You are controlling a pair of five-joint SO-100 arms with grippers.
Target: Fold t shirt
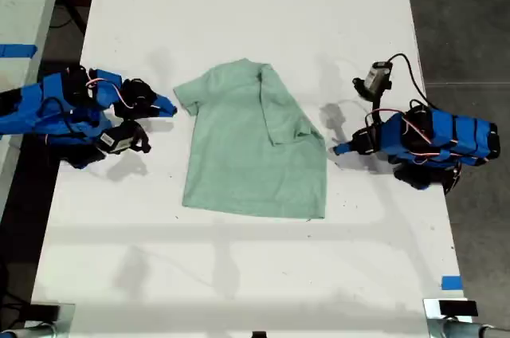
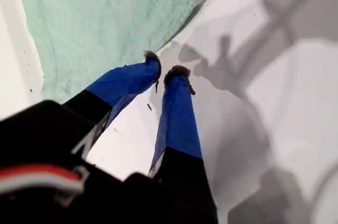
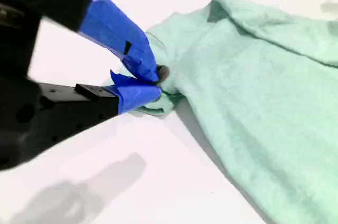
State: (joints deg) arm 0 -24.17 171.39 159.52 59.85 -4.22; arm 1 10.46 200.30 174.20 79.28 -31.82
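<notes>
While my second gripper [image 3: 150,84] pinches the sleeve edge at the exterior view's left, the t shirt [image 1: 255,143] lies mostly flat on the white table [image 1: 239,274], spreading away from those blue jaws toward my first gripper [image 2: 166,73]. It is pale mint green, plain and soft. The sleeve on the exterior view's right is folded inward over the chest, making a raised flap down the middle. The hem runs straight, on the side nearer the exterior view's bottom. In the second wrist view a small bunch of fabric sits clamped between the two blue tips, which are pressed together on it.

My first gripper sits just off the shirt's edge at the exterior view's right, its tips close together with only a narrow gap and nothing between them; the cloth's border lies just ahead of them, not touched.

Beyond the first gripper's arm, a small grey module [image 1: 376,79] with a black cable [image 1: 410,75] rests on the table. Blue tape [image 1: 451,283] marks the table's edge near the exterior view's lower right corner.

Bare white surface lies open above and below the shirt in the exterior view.
</notes>
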